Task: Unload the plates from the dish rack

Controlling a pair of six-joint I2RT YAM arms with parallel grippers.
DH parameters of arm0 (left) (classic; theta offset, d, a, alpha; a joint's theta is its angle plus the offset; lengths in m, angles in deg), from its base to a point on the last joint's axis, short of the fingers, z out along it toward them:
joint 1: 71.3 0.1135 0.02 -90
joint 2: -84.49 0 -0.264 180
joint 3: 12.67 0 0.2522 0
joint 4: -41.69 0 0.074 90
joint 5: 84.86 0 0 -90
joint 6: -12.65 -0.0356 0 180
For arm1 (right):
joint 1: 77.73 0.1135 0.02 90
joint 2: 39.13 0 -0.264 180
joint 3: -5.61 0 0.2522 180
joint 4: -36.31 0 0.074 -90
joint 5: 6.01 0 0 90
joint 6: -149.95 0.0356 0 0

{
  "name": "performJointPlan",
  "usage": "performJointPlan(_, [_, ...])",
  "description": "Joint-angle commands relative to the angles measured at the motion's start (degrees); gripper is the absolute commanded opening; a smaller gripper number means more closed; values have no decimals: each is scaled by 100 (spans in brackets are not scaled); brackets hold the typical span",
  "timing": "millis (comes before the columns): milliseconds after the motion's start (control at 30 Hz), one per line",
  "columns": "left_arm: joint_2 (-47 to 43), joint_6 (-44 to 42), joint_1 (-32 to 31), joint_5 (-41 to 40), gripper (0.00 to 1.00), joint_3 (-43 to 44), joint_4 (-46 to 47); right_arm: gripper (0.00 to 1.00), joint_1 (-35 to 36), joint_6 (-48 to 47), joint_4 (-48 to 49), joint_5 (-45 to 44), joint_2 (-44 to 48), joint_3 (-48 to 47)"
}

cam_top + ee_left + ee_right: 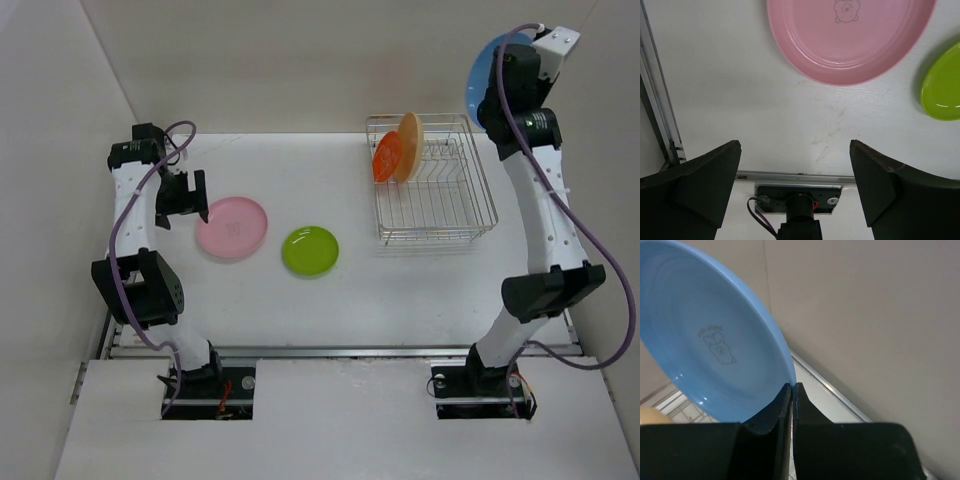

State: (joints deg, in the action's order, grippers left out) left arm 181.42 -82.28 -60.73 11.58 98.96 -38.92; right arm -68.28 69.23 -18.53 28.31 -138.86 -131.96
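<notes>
My right gripper [508, 72] is raised above the back right corner, shut on the rim of the blue plate [485, 70]. In the right wrist view the fingertips [791, 386] pinch the lower edge of that blue plate [705, 355], which stands on edge. The dish rack [437, 232] holds a cream-yellow plate [411, 145] and a small orange-red plate [387, 158], both upright at its back left. The pink plate [231, 227] and the lime green plate [310, 250] lie flat on the table. My left gripper [185, 197] hangs open just left of the pink plate [850, 40], with nothing between its fingers [795, 150].
White walls close in the table at the back and on both sides. A metal rail [790, 176] runs along the near edge by the left arm's base. The green plate [942, 87] lies to the right of the pink one.
</notes>
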Motion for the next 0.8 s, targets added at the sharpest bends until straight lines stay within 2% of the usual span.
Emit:
performJointPlan(0, [-253,-175,-81,463,88,408,-284,0,267,-277,468,420,522,328])
performJointPlan(67, [-253,-350,-142,874,88,662,-416,0,434,-277,776,1301,927,646])
performJointPlan(100, [-253,-403,-238,1007,88,751,-478,0,626,-277,873,2123,1015,804])
performJointPlan(200, [-305,-527,-450,1167,89,971,-610,0,1074,-137,1181,3103,1078,1350])
performJointPlan(300, [-358,-474,-582,1167,89,971,-610,0,1435,38,1348,3711,806,1465])
performJointPlan(333, [-445,-413,-582,1089,89,971,-610,0,1663,39,1348,4236,666,1413])
performJointPlan(400, [-577,-246,-582,799,89,971,-365,0,1857,362,1409,4774,176,1211])
performJointPlan(533, [-929,263,-582,-823,95,831,49,0,2332,810,1717,6110,-801,701])
performJointPlan(567, [-1034,369,-391,-976,96,831,101,0,2524,917,1770,6531,-1021,544])
performJointPlan(700, [-1184,704,-91,-1504,98,681,330,0,2947,1444,1884,7026,-2172,-518])
performJointPlan(767, [-1237,826,-90,-1784,100,532,330,0,3001,1916,2287,7088,-2630,-574])
